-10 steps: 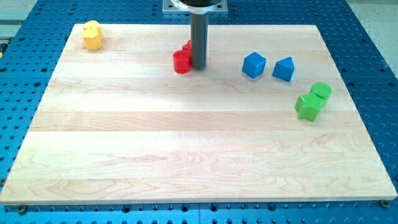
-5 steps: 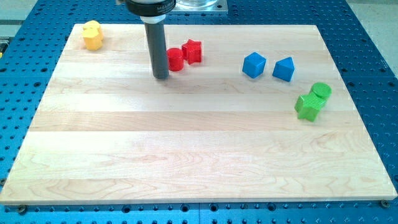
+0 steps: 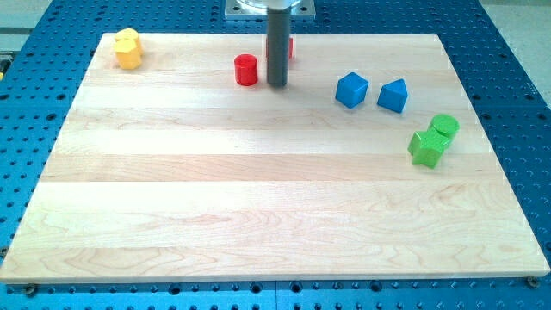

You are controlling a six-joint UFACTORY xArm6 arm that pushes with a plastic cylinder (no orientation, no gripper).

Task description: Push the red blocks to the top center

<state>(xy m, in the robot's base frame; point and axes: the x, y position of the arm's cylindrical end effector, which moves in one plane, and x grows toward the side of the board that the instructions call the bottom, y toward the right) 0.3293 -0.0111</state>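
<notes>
My tip rests on the wooden board, near the top centre of it, and the rod goes straight up from there out of the view's top. I have no claw, only this rod, so nothing is grasped and nothing can be opened or closed. The red cylinder stands just to the view's left of my tip and a little above it; there is a small gap between them, so they do not touch. A second red block shows only as a thin red strip at the right side of the rod, above my tip; the rod hides most of it, so I cannot tell its shape or whether it touches the rod. To the view's right of my tip sit the blue cube and, just beside it, the blue wedge. Further right and lower are the green cylinder and the green block, touching each other. Far to the view's left and above my tip, in the board's top left corner, are two yellow blocks, touching each other.
</notes>
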